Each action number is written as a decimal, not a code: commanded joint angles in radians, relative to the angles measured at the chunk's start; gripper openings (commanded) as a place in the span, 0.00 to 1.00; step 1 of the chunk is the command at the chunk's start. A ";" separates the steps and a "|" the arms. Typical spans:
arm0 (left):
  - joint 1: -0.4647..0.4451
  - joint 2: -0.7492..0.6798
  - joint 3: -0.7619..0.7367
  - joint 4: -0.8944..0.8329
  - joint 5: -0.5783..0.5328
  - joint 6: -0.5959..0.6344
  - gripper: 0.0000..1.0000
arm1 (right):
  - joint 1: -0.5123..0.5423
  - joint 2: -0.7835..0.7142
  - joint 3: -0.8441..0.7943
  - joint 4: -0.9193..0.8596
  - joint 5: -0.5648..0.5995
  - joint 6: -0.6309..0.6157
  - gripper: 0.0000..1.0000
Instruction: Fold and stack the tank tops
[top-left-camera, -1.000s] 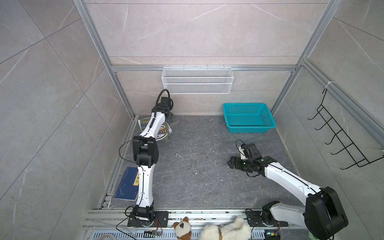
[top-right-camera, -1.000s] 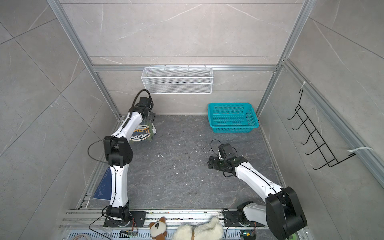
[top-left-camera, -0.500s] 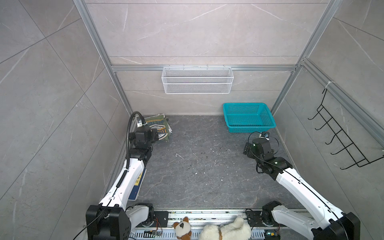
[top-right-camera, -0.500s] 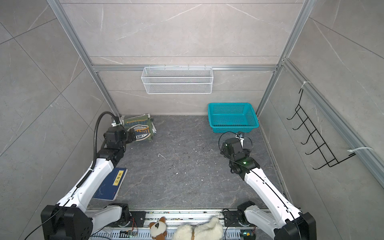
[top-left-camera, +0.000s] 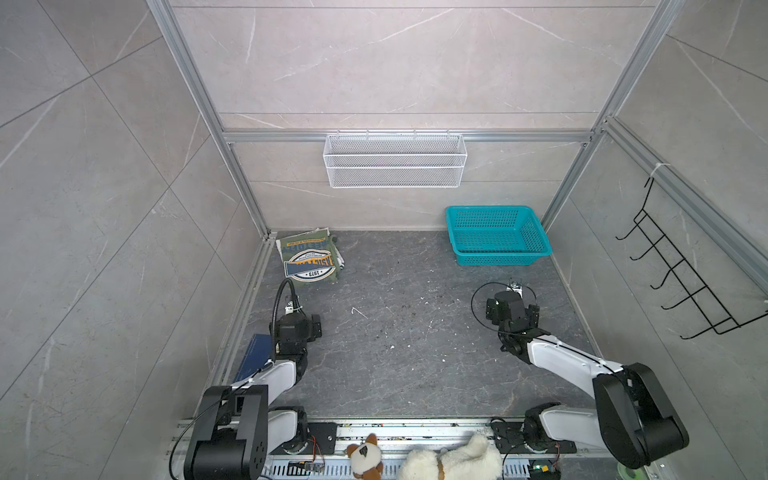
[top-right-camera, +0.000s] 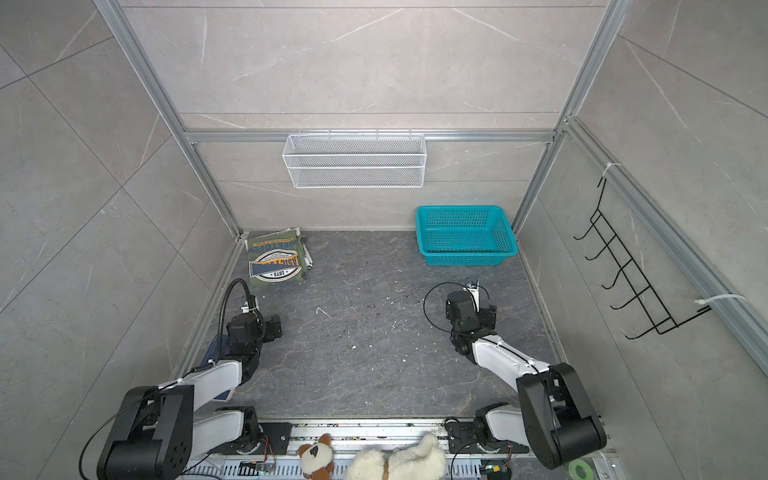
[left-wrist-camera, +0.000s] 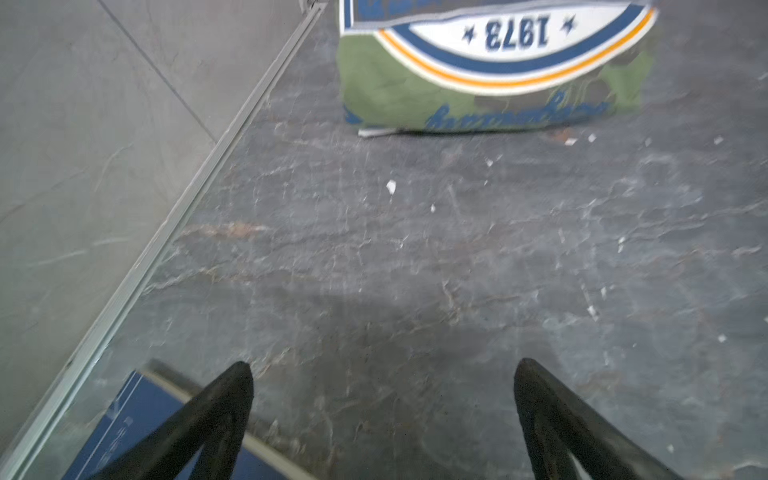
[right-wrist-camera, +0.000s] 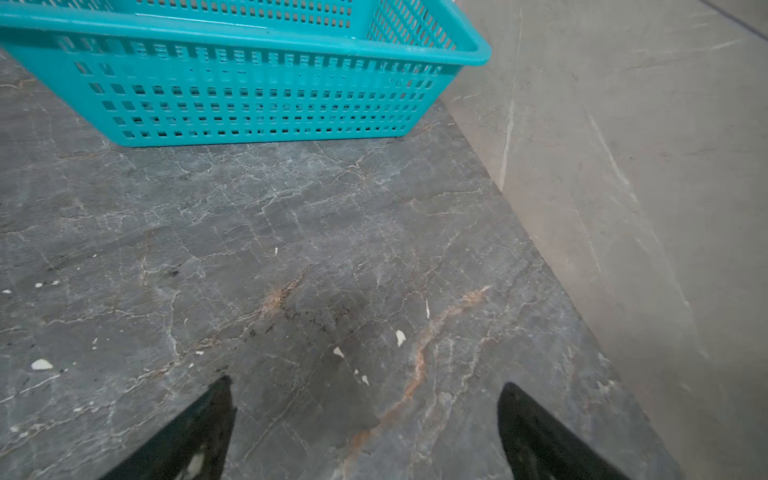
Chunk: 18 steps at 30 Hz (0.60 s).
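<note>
The tank tops lie folded in one stack in the back left corner. The olive green one (top-left-camera: 309, 259) (top-right-camera: 277, 259) (left-wrist-camera: 490, 62) is on top with its "1973" badge up. A white edge (top-left-camera: 340, 261) shows from under it. My left gripper (left-wrist-camera: 382, 368) (top-left-camera: 301, 322) hovers over bare floor in front of the stack, open and empty. Over the floor on the right, short of the basket, my right gripper (right-wrist-camera: 365, 384) (top-left-camera: 511, 309) is open and empty too.
A teal basket (top-left-camera: 496, 241) (right-wrist-camera: 249, 83) stands at the back right. A blue book (top-left-camera: 255, 361) (left-wrist-camera: 124, 432) lies by the left rail under my left arm. On the walls hang a wire shelf (top-left-camera: 395, 160) and a black hook rack (top-left-camera: 681, 282). Plush toys (top-left-camera: 449, 461) sit at the front.
My left arm drew back from the stack in the corner toward the front. The right arm swung from the middle to the right side. The stack stays folded.
</note>
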 joint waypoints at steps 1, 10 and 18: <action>0.016 0.090 -0.007 0.359 0.131 0.035 1.00 | -0.026 -0.002 -0.074 0.314 -0.123 -0.094 1.00; 0.055 0.261 0.116 0.272 0.179 0.016 1.00 | -0.081 0.135 -0.122 0.582 -0.379 -0.149 1.00; 0.070 0.263 0.126 0.257 0.174 -0.002 1.00 | -0.131 0.200 -0.098 0.590 -0.442 -0.126 0.99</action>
